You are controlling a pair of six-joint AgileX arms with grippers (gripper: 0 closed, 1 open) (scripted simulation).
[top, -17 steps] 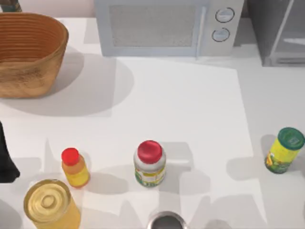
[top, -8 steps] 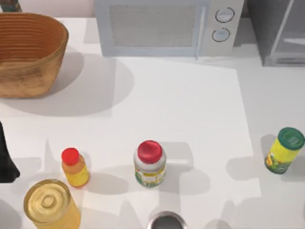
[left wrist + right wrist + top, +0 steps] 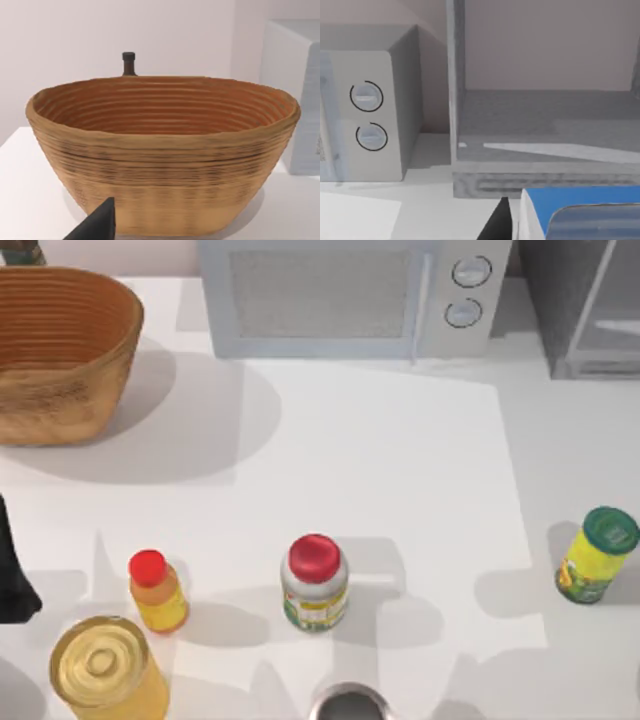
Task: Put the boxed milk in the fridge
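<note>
Labels first: the red-capped jar point(image 3: 315, 582) at 6 o'clock on the bench point(image 3: 380, 470) carries a green and yellow label, and the green-lidded can point(image 3: 597, 555) at 4 o'clock a yellow one, but I cannot read the print on either. The boxed milk point(image 3: 580, 212) shows me its blue top, and I cannot read any lettering on it. It sits hard up against the right tool point(image 3: 500, 225), with one dark finger point(image 3: 496, 220) laid on its side. By that finger I judge the tool closed on the carton, with the far finger hidden. Carton and tool sit in front of the fridge point(image 3: 545, 120), whose grey interior faces them, with the microwave point(image 3: 365, 115) and its two round dials beside it. In the top view the fridge stands at 1 o'clock and the microwave at 12. The left tool point(image 3: 97, 225) is parked near 9 o'clock, facing the woven basket point(image 3: 160, 150); I cannot tell how far it is open. A dark bottle neck point(image 3: 129, 62) rises behind the basket. A small red-capped bottle point(image 3: 157, 592) and a gold-lidded jar point(image 3: 105, 668) stand at 7 o'clock.
</note>
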